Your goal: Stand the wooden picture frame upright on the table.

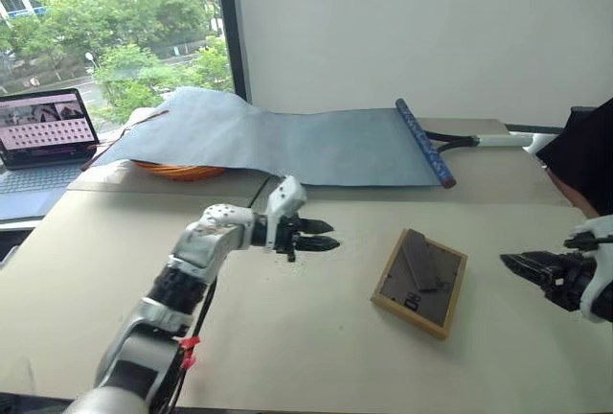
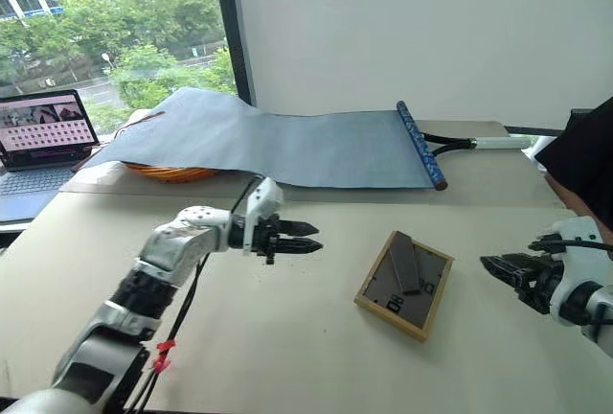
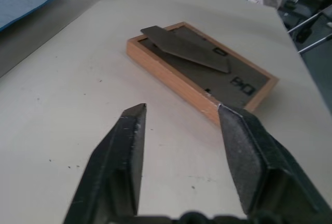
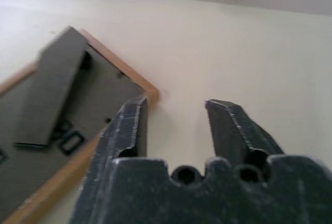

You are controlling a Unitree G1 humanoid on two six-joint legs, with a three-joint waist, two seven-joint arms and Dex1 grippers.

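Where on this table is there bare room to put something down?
Most of the table is bare: the wide stretch between the left gripper and the wooden picture frame, and the near edge. The far side is crowded by the blue-grey sheet, the orange object and the laptop.

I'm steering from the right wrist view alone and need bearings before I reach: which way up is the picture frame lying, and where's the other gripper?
Observer: The wooden picture frame lies flat on the table, dark backing up, its stand flap lifted slightly off the board.
Operator: And the left gripper?
Observer: The left gripper hovers above the table on the frame's far side from yours, apart from it, jaws parted and holding nothing.
Operator: Anything behind the frame?
Observer: A blue-grey sheet with a dark rolled end lies further back, well apart from the frame.
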